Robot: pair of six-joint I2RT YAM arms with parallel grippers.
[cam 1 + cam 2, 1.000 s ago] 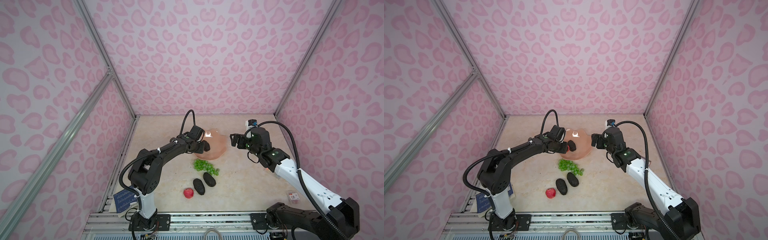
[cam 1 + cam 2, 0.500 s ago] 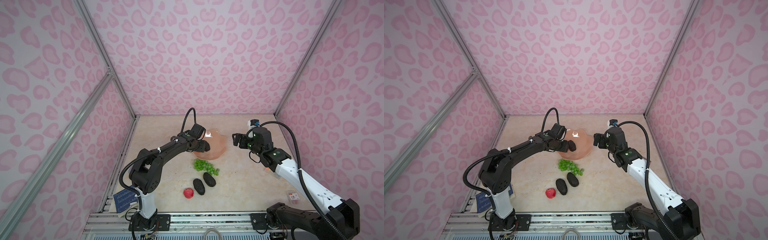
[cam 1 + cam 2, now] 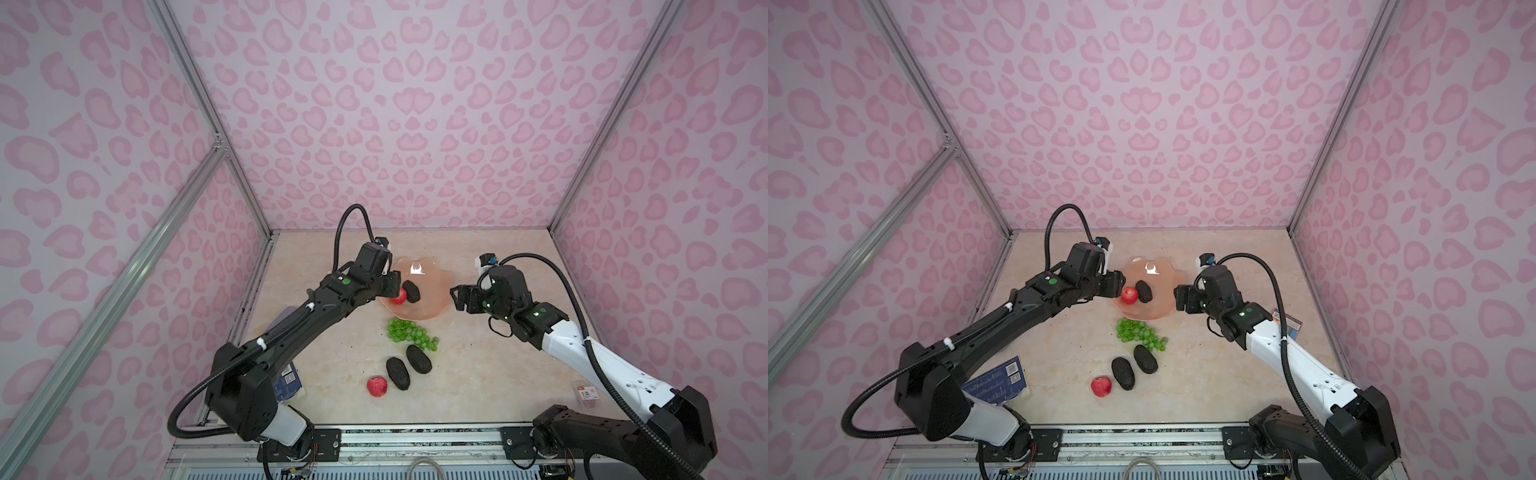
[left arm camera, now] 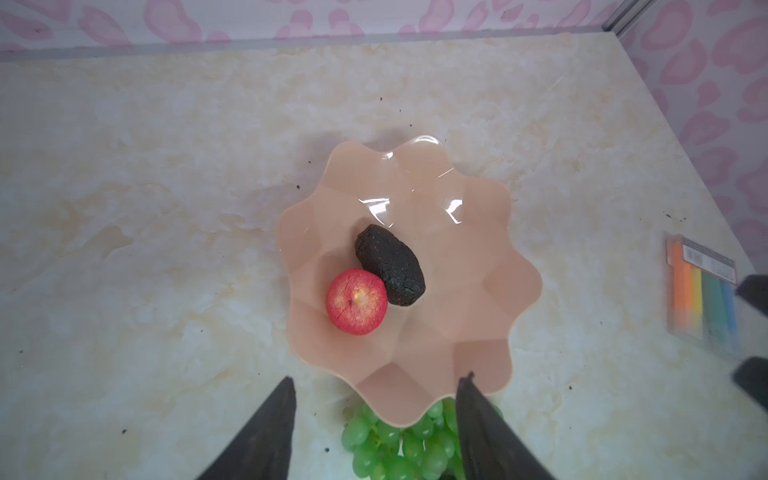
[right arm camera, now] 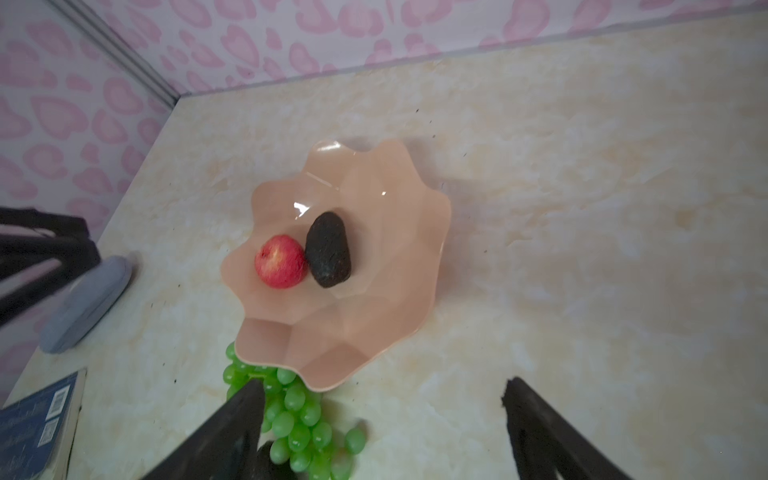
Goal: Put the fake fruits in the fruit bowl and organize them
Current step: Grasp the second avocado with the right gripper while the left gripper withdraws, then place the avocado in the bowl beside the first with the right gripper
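Fruit bowl (image 4: 465, 266): we see the pink wavy dish sitting on the desk (image 3: 478, 374), near the back, between the two arms.
Inside the bowl: one red apple (image 4: 356, 301) and one dark avocado (image 4: 390, 270) lie side by side near the middle, and they touch.
Grapes (image 3: 409, 334): the green bunch lies on the desk just beside the front rim of the bowl. In both wrist views the rim hides a bit of it.
Left desk avocado (image 3: 397, 374): it lies on the desk in front of the grapes, close beside the right desk avocado (image 3: 418, 359).
Second apple (image 3: 377, 386): it sits on the desk just beside the left desk avocado, closest to the front.
Left pincer (image 4: 378, 378): its two fingers are apart with nothing between them. In both top views it is at the left rim of the bowl, close to the red apple.
Right pincer (image 5: 384, 383): its fingers are wide apart and hold nothing. It is beside the right rim of the bowl.
Other things: a blue book (image 3: 1000, 384) lies at the front left, a lilac case (image 5: 87, 303) on the left side, and a pack of coloured sticks (image 4: 702, 291) on the right. The pack is blurry, so we think it may be pens or chalk.
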